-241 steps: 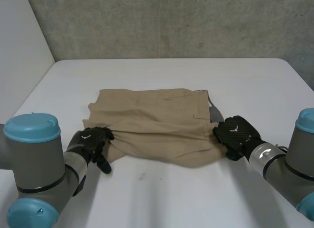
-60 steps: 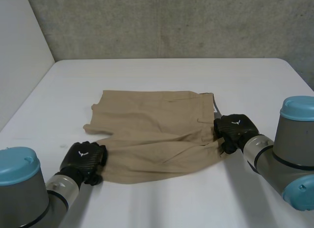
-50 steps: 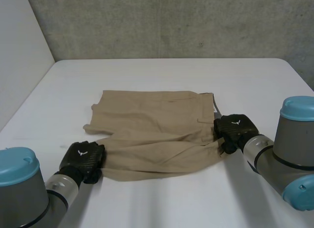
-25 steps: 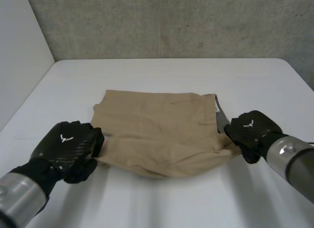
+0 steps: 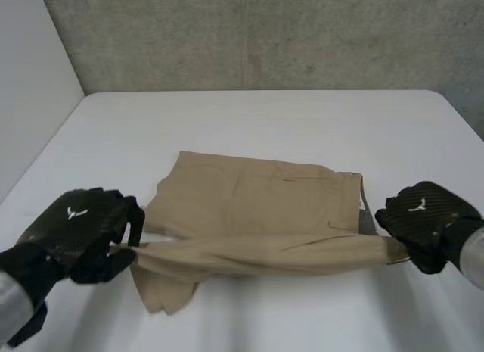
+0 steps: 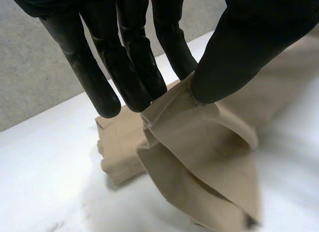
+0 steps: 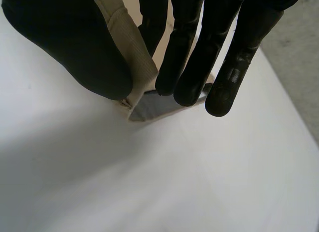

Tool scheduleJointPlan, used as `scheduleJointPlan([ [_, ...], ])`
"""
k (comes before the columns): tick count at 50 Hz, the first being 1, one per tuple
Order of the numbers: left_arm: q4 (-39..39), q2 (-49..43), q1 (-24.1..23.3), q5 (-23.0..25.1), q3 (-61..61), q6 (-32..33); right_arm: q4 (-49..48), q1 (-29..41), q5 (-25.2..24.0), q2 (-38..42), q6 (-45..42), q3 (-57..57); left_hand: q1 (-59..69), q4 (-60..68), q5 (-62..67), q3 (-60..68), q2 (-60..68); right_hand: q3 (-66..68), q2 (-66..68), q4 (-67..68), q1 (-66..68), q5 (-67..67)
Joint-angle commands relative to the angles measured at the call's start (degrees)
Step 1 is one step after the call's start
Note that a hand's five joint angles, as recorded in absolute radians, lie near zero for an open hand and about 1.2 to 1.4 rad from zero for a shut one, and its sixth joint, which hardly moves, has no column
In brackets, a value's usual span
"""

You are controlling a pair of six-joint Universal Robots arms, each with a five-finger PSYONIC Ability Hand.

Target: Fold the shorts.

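Inspector: Since the last check, the left hand and right hand have risen toward the camera. They have lifted the near edge of the shorts off the table, and that edge now runs taut between them.
Clerk: Left hand's grip?
Inspector: Closed on cloth. The thumb presses a hem corner against nearly straight fingers, and loose fabric droops beneath.
Clerk: Right hand?
Inspector: Likewise pinching. A waistband corner sits between thumb and fingers, with grey lining showing.
Clerk: Remainder of the garment?
Inspector: The far part lies flat near the table's middle, beyond the raised edge.
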Motion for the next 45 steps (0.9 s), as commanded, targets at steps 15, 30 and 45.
scheduleJointPlan([
  [15,30.8,-32.7,-8.0,-8.0,35.2,-0.2,-28.2,10.0,9.0,21.4,19.2,-33.0,16.1,11.3,14.5,11.8,11.4,12.6,12.6,11.7,24.2,13.4],
  [30,35.6,-27.1,-10.6,-18.0,53.2,-3.4,-48.6,11.4,11.8,18.5,25.0,-40.7,16.1,11.3,14.5,11.8,11.4,12.6,12.6,11.7,24.2,13.4],
  [45,38.4,-16.7,-12.7,-17.3,5.7,-4.6,-38.0,10.8,7.5,26.4,22.5,-25.2,16.1,11.3,14.5,11.8,11.4,12.6,12.6,11.7,24.2,13.4],
])
